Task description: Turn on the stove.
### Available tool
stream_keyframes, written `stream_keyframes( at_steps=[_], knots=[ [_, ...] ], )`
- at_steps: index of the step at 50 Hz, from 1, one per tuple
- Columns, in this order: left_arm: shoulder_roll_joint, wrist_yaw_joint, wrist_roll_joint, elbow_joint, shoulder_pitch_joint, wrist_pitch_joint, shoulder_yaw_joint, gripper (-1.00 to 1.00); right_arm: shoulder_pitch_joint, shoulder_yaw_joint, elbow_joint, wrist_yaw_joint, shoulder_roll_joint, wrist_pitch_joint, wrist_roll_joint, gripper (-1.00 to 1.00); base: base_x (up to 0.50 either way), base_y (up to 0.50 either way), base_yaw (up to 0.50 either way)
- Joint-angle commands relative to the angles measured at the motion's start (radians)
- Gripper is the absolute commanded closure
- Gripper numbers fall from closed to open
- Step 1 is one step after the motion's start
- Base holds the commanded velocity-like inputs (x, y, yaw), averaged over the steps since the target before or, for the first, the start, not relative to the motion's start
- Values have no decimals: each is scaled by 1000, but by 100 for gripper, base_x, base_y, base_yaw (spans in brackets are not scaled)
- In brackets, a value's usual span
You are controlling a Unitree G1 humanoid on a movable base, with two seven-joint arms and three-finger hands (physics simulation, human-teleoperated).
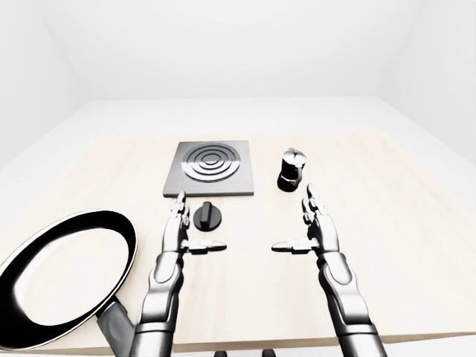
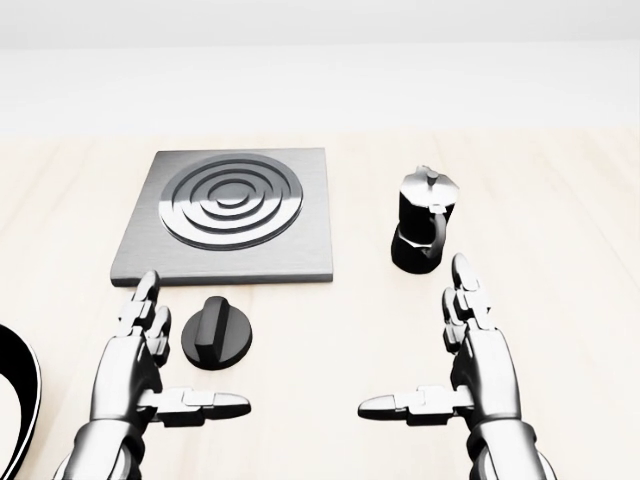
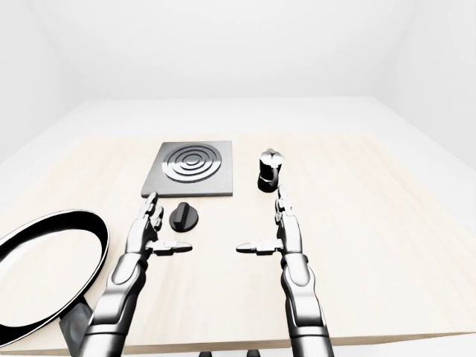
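Observation:
A grey square stove plate (image 2: 228,215) with a ringed burner lies on the pale wooden table, upper left of centre in the head view. Just below it sits its round black knob (image 2: 217,333) with a raised bar. My left hand (image 2: 170,375) is open, fingers stretched beside the knob's left edge, thumb below it, not touching as far as I can tell. My right hand (image 2: 440,365) is open too, low on the right, well clear of the knob.
A black moka pot (image 2: 424,233) stands right of the stove, just above my right fingertips (image 2: 461,275). A large black frying pan (image 1: 63,275) lies at the table's lower left. The table's edges (image 1: 416,186) show in the eye views.

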Motion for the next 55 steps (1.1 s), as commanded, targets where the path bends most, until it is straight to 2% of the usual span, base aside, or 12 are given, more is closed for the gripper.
stream_keyframes(
  at_steps=[1, 6, 16, 29, 33, 41, 44, 48, 51, 52, 55],
  knots=[
    [15, -13, -11, 120, -71, 0, 8, -100, -10, -2, 19, 0, -1, 2, 7, -100, 0, 0, 0],
    [17, -16, -12, 144, -82, 0, 11, -100, -9, -1, 15, 0, -2, 6, 6, -100, 0, 0, 0],
    [16, -16, -9, 131, -78, 0, 8, -100, -12, -1, 30, 2, -2, -6, 5, -100, 0, 0, 0],
    [16, -20, -3, 146, -83, 0, 4, -100, -11, 0, 25, 4, -2, -1, 4, -100, 0, 0, 0],
    [17, -25, 5, 160, -88, 0, 1, -100, -12, 0, 35, 4, -2, -11, 3, -100, 0, 0, 0],
    [18, -39, -1, 207, -108, 0, 4, -100, -9, 1, 30, 5, -1, -8, 2, -100, 0, 0, 0],
    [18, -39, 2, 188, -103, 0, 0, -100, -9, 2, 19, 5, -1, 4, 2, -100, 0, 0, 0],
    [19, -44, 4, 218, -115, 0, 2, -100, -12, 1, 31, 6, -2, -4, 3, -100, 0, 0, 0],
    [19, -45, 6, 216, -113, 0, 0, -100, -10, 2, 23, 5, -1, 1, 2, -100, 0, 0, 0],
    [19, -45, 6, 212, -111, 0, 0, -100, -8, 2, -7, 5, -2, 30, 3, -100, 0, 0, 0],
    [19, -49, 8, 225, -114, 0, -1, -100, -8, 2, -11, 5, -1, 34, 3, -100, 0, 0, 0]
  ],
)
